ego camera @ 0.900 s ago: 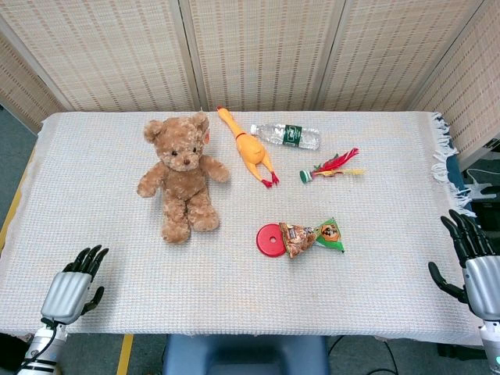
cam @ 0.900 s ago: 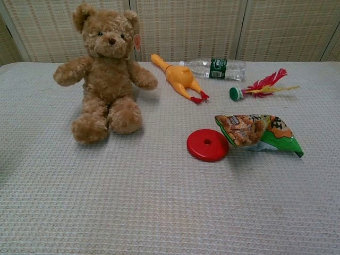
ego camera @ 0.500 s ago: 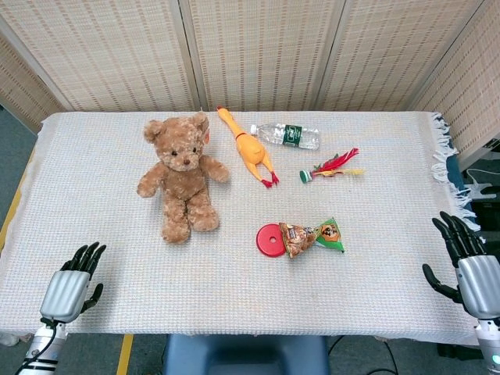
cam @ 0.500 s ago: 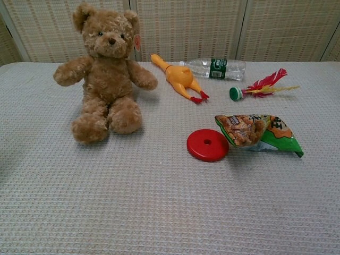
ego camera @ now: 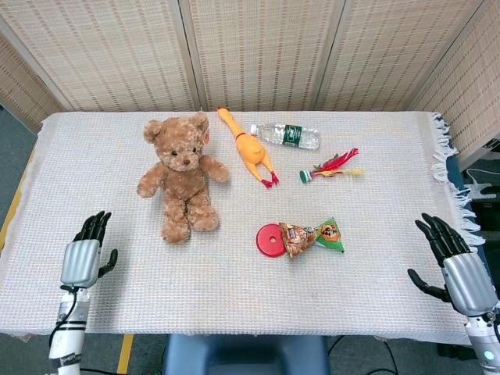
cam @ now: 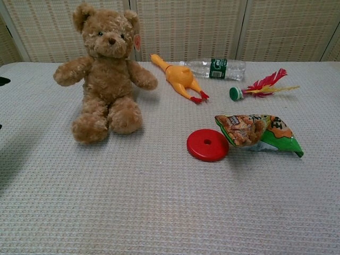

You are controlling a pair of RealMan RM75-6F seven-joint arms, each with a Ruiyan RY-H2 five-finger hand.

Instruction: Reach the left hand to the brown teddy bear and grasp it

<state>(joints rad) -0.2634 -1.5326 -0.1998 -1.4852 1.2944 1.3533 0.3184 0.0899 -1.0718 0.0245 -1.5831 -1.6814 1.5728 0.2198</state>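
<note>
**Left hand empty, bear untouched**

Left hand (ego camera: 84, 251) is over the table's (ego camera: 109, 305) near-left edge, fingers apart, holding nothing, well apart from the bear (ego camera: 181, 175). Right hand (ego camera: 451, 262) is spread and empty too, at the far right edge. Containers: a clear bottle (ego camera: 286, 135) lying on its side, contents hard to tell, plus a sealed snack bag (ego camera: 311, 236). Bear's brown and fluffy, limbs spread, just beside the rubber chicken (ego camera: 248, 149).

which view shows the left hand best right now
The head view. There the left hand shows whole above the table's near left edge, fingers apart and holding nothing, well short of the brown teddy bear. The chest view catches only dark fingertips at its left border.
</note>
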